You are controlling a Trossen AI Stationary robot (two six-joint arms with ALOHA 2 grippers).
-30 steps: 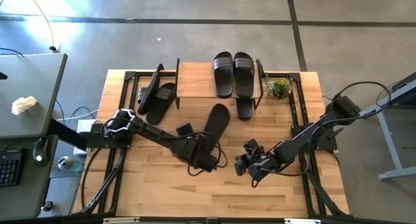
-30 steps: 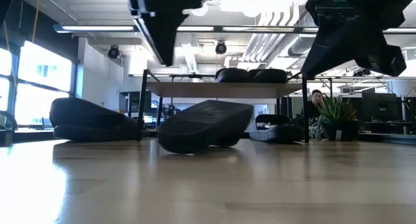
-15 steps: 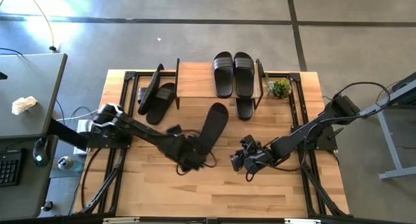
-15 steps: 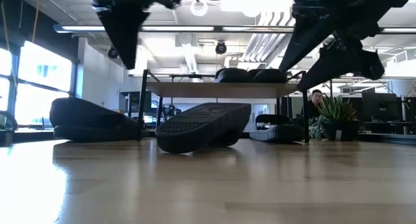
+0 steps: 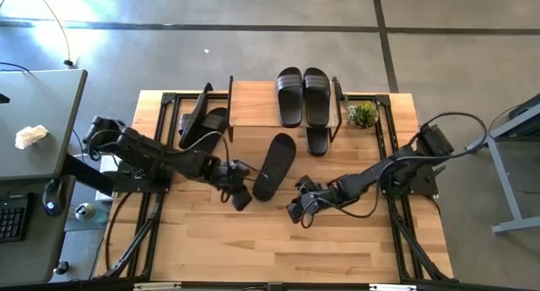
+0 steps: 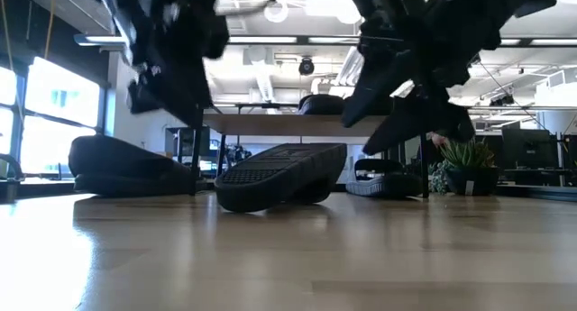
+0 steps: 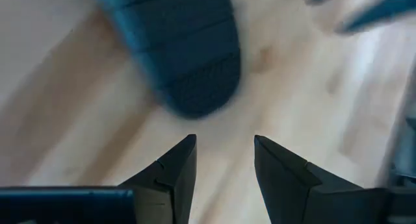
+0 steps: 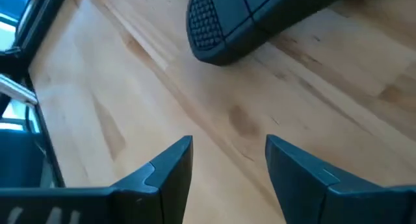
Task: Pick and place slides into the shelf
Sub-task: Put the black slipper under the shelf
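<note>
- Both end effectors hover over the bench [image 5: 211, 240] with fingers apart and nothing held: the left end effector [image 5: 239, 192] just beside one long edge of the overturned slide [image 5: 275, 166], the right end effector [image 5: 298, 208] near its heel, on the other side.
- We judge the step in hand to be the pickup of this loose slide. It lies sole up, so we should straddle its narrow width, close firmly, then carry it to the shelf [image 5: 253, 103].
- We count six slides: one between the end effectors, two on the shelf top, one underneath, two beside the shelf. One shelf, one small plant [image 5: 363, 115].
</note>
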